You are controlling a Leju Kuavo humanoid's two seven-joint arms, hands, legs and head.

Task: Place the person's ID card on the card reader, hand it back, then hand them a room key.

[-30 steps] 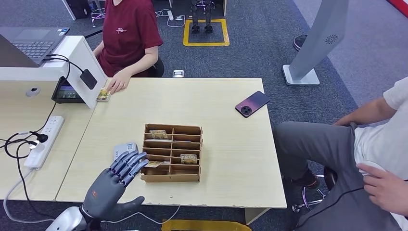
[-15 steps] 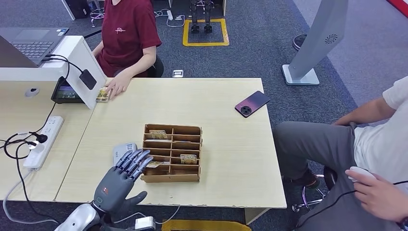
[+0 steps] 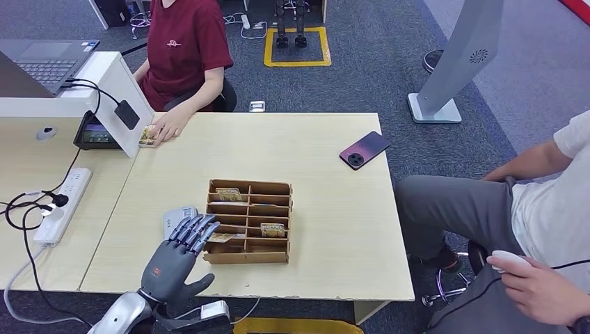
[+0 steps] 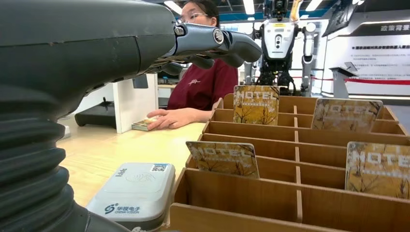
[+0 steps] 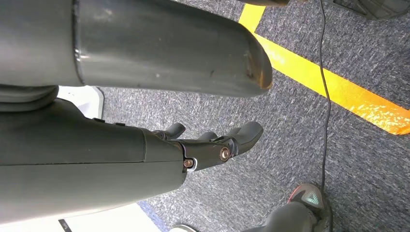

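Fingers (image 3: 198, 226) of the left hand (image 3: 177, 254) are spread, holding nothing, above the card reader (image 3: 175, 217) beside the wooden key box (image 3: 278, 188), probably ready for a key card (image 4: 223, 157). The right hand (image 5: 212, 145) hangs by the floor with fingers loosely apart, empty.

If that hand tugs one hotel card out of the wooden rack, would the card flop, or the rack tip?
The hotel card stands upright in its slot, so it is probably stiff and light. Its glossy face may be slippery for the left hand. The wooden rack looks thin-walled yet low and wide, likelier to slide than tip.

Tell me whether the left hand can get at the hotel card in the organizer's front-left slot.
Probably yes: the left hand is open, its fingertips just above that hotel card, with nothing between them.
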